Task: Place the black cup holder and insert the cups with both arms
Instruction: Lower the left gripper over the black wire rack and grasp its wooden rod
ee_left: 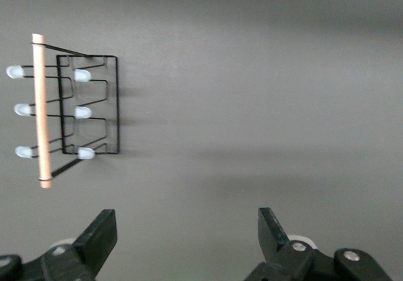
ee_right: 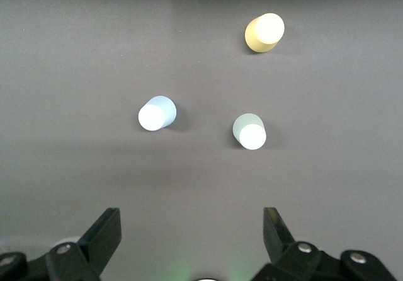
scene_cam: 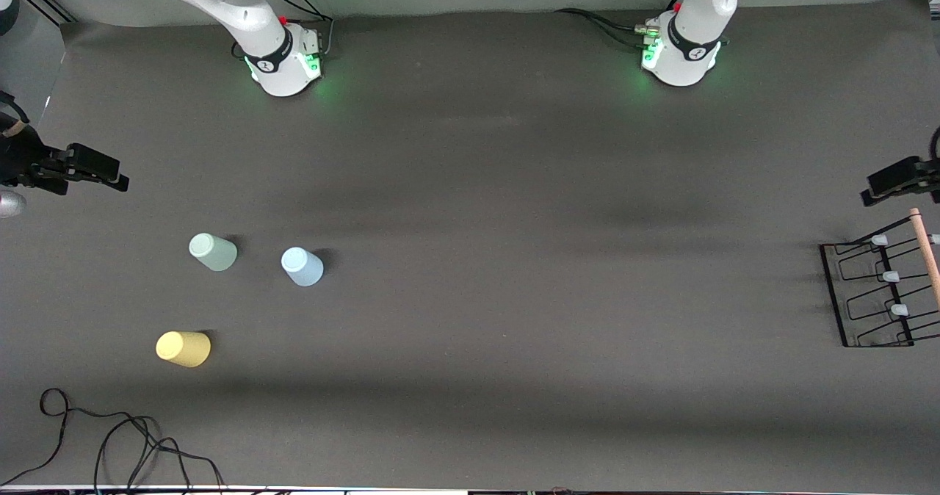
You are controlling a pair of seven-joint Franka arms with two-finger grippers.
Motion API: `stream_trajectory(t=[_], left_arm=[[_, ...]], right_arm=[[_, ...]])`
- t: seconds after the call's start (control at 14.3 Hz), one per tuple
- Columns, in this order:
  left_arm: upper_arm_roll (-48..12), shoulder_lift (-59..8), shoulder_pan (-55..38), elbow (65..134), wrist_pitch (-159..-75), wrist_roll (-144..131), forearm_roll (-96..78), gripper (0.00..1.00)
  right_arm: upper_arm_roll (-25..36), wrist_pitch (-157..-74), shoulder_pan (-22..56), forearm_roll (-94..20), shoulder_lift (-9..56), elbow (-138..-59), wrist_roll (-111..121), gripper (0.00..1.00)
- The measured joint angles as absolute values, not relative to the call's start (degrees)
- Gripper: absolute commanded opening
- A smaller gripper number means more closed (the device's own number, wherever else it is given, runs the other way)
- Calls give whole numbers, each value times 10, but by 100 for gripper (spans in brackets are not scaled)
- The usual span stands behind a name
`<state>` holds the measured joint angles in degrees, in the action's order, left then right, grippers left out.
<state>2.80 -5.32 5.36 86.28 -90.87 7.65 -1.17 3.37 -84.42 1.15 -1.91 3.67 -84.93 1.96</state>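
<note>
The left hand (ee_left: pixel 187 243) hangs with fingers spread and empty over the table (scene_cam: pixel 514 223) at its own arm's end, beside the black cup holder (scene_cam: pixel 874 293), which lies there. It should probably take the wooden handle (ee_left: pixel 42 111) at mid-length so the rack lifts level. The right hand (ee_right: pixel 192 243), also wide apart, waits above the three upturned cups (ee_right: pixel 157 113).

High front camera overlooks the table (scene_cam: pixel 470 186); wrist cameras look down.
</note>
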Motion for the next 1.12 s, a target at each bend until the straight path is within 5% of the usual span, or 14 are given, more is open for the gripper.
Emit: stream_trajectory(t=[1.12], left_arm=[[30,-130,211,864,-964,191,28,100]], right_arm=[[34,-846,12,-18,37,-849,20,100]])
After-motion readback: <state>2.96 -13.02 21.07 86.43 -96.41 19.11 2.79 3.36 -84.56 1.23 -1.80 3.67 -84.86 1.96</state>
